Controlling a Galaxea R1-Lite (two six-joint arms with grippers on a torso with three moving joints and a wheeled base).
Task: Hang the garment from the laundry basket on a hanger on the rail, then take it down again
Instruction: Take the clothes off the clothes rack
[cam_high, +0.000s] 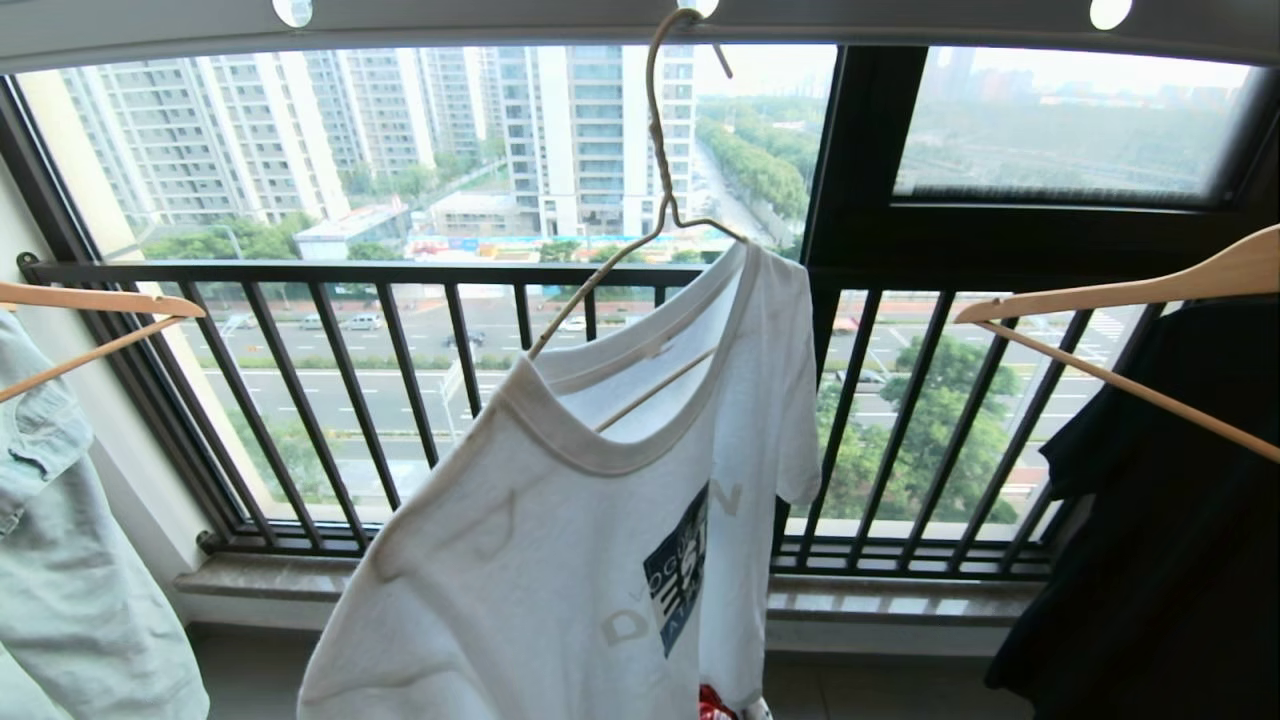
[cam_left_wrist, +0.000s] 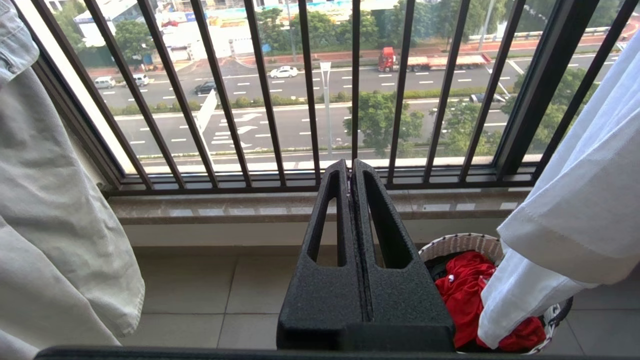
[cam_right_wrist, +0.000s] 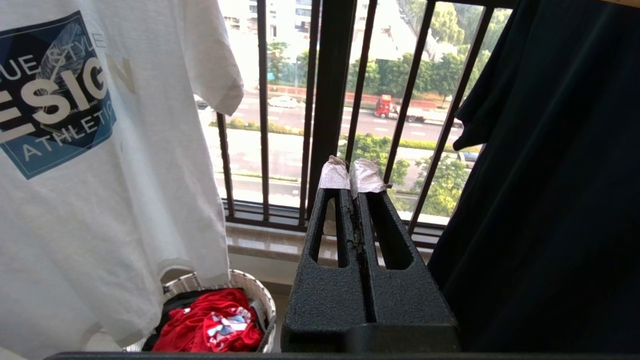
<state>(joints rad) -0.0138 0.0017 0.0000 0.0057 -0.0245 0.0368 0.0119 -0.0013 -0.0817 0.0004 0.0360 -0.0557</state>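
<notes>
You are idling both tools, left (cam_left_wrist: 350, 167) and right (cam_right_wrist: 350, 172), pressed together empty; lift the hanger (cam_high: 655, 170) hook cleanly off the rail (cam_high: 900, 20).

The head view looks up close at the white T-shirt (cam_high: 560, 520), window railing (cam_high: 420, 340) behind it. Both wrist views sit lower, facing that railing, flanking the shirt and sharing the laundry basket (cam_left_wrist: 460, 244) beneath.

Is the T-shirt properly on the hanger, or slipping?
Askew: the T-shirt hangs tilted, but with both shoulders on the hanger.
</notes>
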